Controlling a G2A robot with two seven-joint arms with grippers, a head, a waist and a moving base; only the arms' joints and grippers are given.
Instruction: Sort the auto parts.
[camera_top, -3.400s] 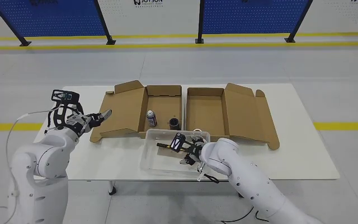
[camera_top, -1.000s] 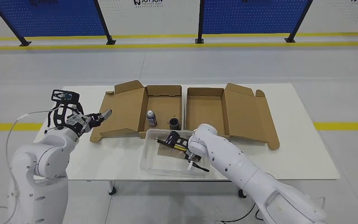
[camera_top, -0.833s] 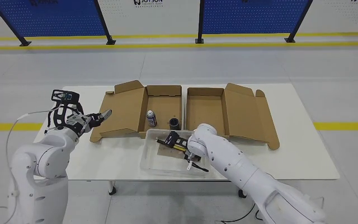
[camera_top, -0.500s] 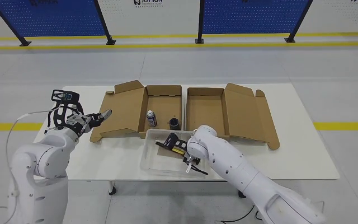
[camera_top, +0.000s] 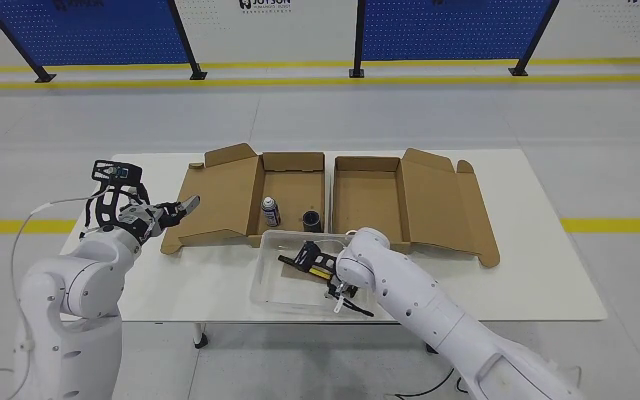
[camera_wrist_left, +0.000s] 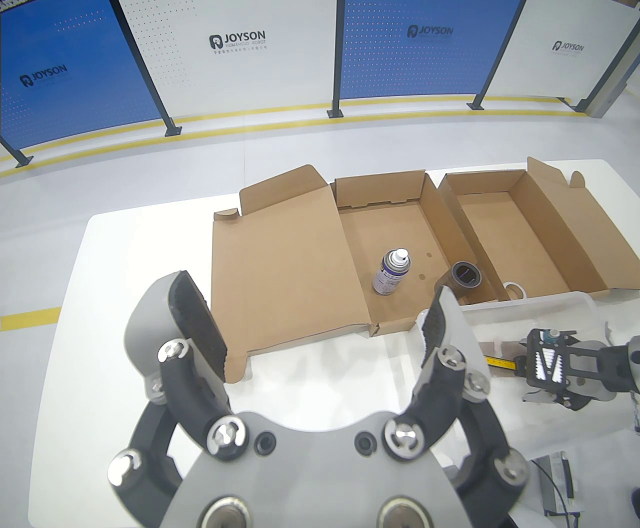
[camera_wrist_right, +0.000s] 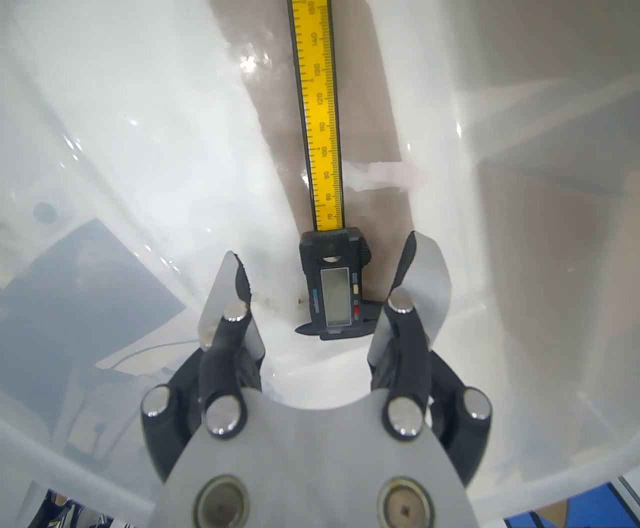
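Observation:
A digital caliper (camera_wrist_right: 334, 295) with a black display head and a yellow scale lies on the floor of a clear plastic bin (camera_top: 257, 283) at the table's front. My right gripper (camera_wrist_right: 324, 256) is low inside the bin and open, one finger on each side of the caliper's head, touching nothing. From above, the right gripper (camera_top: 306, 263) sits in the bin's middle. My left gripper (camera_wrist_left: 315, 295) hangs open and empty above the table's left side (camera_top: 186, 207). A spray can (camera_wrist_left: 389, 272) and a black roll (camera_wrist_left: 465, 276) stand in the left cardboard box (camera_top: 292, 185).
The right cardboard box (camera_top: 368, 195) lies open beside the left one, both with flaps spread outward. A small white ring (camera_wrist_left: 513, 289) sits by the bin's far rim. Bare white tabletop (camera_top: 540, 280) extends to the right and around the left gripper.
The right arm has swung and its gripper has come down lower inside the bin, over the caliper. The left arm has kept still.

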